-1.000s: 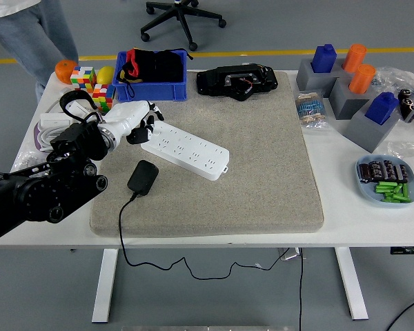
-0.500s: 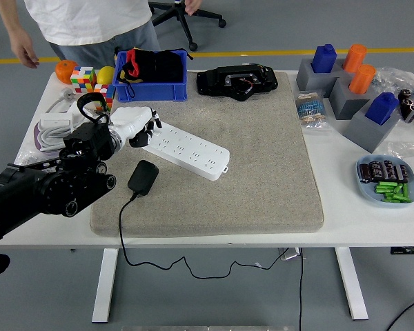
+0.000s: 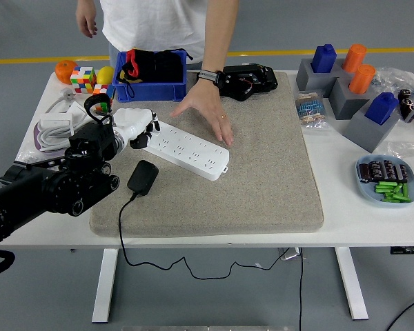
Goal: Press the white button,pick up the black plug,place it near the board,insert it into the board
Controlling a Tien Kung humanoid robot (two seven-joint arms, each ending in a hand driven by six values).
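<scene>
even, bright indoor light, sharp picture

light falls from above and is soft: the table point(image 3: 345, 207) casts a faint shadow on the floor, the strip point(image 3: 186, 146) and plug point(image 3: 143, 177) only thin shadows on the mat point(image 3: 262, 172). no strong glare. the left arm point(image 3: 48, 196), nearest the camera, looks slightly soft; edges show little bending.

The black arm point(image 3: 48, 196) with round joints ends in a white robot hand point(image 3: 134, 126).
</scene>
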